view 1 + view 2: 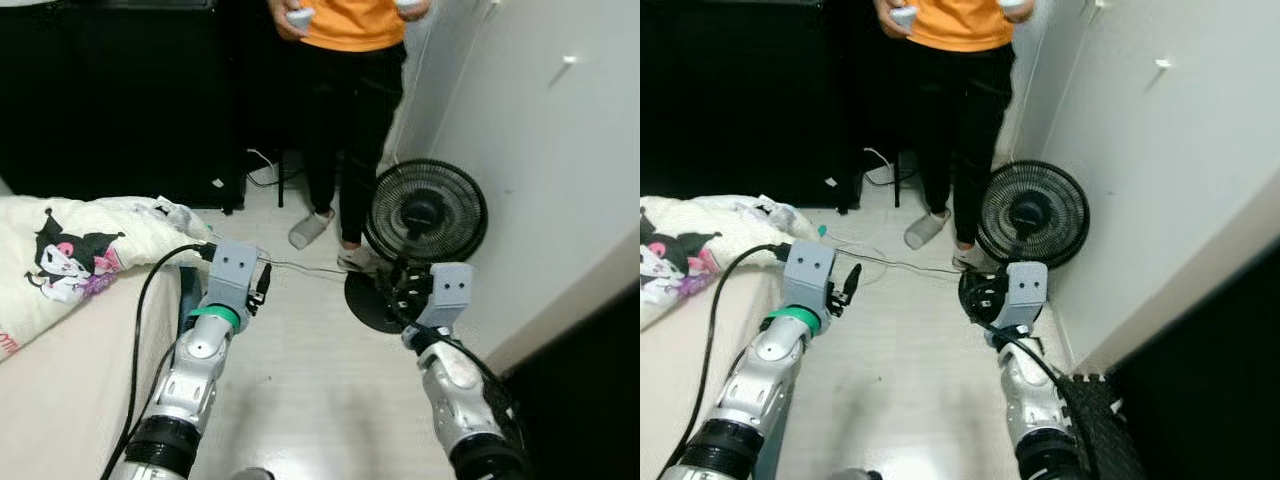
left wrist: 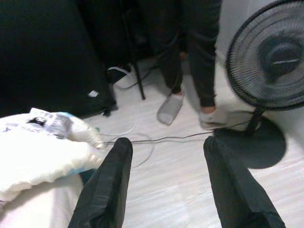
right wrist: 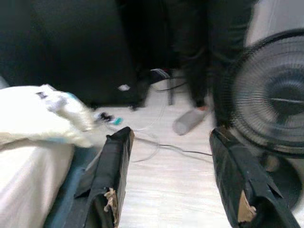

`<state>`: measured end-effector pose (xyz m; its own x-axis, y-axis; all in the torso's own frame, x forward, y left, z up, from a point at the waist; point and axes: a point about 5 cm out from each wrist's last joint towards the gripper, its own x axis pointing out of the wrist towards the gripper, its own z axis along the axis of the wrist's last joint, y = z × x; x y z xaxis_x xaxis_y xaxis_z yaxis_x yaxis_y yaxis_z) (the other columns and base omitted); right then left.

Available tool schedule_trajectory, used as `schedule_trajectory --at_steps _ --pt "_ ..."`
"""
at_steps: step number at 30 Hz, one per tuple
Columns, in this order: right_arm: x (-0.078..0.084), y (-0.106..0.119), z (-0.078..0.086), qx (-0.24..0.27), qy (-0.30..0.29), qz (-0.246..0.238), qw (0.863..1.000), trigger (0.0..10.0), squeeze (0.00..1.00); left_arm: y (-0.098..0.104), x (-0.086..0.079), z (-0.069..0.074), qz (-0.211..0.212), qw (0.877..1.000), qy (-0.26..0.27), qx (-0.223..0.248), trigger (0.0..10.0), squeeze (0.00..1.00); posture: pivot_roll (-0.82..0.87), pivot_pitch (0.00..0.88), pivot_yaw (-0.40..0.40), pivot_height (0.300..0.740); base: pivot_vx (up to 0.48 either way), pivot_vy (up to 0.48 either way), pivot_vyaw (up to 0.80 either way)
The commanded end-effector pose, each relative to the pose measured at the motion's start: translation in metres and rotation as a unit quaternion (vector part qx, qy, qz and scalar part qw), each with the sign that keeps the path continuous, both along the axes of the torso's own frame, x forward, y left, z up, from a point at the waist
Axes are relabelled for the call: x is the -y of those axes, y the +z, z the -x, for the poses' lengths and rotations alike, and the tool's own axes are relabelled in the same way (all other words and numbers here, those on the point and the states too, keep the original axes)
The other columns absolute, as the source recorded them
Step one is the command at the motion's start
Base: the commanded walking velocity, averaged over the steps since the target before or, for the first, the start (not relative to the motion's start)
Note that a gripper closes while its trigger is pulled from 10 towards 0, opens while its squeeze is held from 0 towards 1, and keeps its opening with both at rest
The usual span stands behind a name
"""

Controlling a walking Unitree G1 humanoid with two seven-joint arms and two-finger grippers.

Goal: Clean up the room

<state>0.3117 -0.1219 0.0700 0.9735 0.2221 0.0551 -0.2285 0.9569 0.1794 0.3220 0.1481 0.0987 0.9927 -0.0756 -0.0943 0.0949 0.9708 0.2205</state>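
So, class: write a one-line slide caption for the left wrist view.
Open left gripper faces a black fan and a standing person.

One black fan (image 1: 425,218), one person (image 1: 345,120), one cartoon-print blanket (image 1: 75,255), two robot arms

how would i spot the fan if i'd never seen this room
Look along the white wall on the robot's right, down to the pale floor. The fan stands there on a round black base, beside a person's legs. Its black circular grille sets it apart from everything nearby.
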Motion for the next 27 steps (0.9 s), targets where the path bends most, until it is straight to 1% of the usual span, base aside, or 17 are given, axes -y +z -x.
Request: schedule_trajectory --at_steps 1,5,7,9,17,22,27 --pt "0.0089 -0.008 0.0036 -0.018 -0.012 0.008 1.0 10.0 0.0 -0.0042 0.0055 0.0021 -0.001 1.0 -0.007 -0.008 10.0 0.1 0.04 0.053 0.025 0.74 0.472 0.0 0.0" --pt "0.0092 -0.008 0.0036 -0.018 -0.011 0.014 1.0 10.0 0.0 -0.004 0.0056 0.0019 -0.001 1.0 -0.007 -0.008 10.0 0.09 0.04 0.054 0.025 0.74 0.472 0.0 0.0" --pt "0.0098 -0.0083 0.0031 -0.019 -0.007 0.029 0.999 10.0 0.0 -0.0038 0.0061 0.0017 -0.001 1.0 -0.006 -0.007 10.0 0.09 0.04 0.053 0.025 0.74 0.472 0.0 0.73" --pt "0.0103 -0.0089 0.0028 -0.021 -0.008 0.034 0.999 10.0 0.0 -0.0036 0.0064 0.0015 -0.001 1.0 -0.007 -0.007 10.0 0.09 0.04 0.053 0.024 0.74 0.48 0.0 0.79" --pt "0.0108 -0.0097 0.0028 -0.024 -0.01 0.033 0.999 10.0 0.0 -0.0035 0.0067 0.0013 -0.001 1.0 -0.007 -0.007 10.0 0.09 0.04 0.053 0.026 0.74 0.479 0.0 0.77" --pt "0.0103 -0.009 0.0035 -0.02 -0.009 0.019 1.0 10.0 0.0 -0.0037 0.007 0.0011 -0.002 1.0 -0.007 -0.007 10.0 0.09 0.04 0.052 0.024 0.74 0.467 0.0 0.0" --pt "0.0104 -0.0088 0.0037 -0.019 -0.008 0.021 1.0 10.0 0.0 -0.0037 0.007 0.0008 -0.003 1.0 -0.002 -0.007 10.0 0.08 0.04 0.051 0.023 0.74 0.441 0.0 0.0"
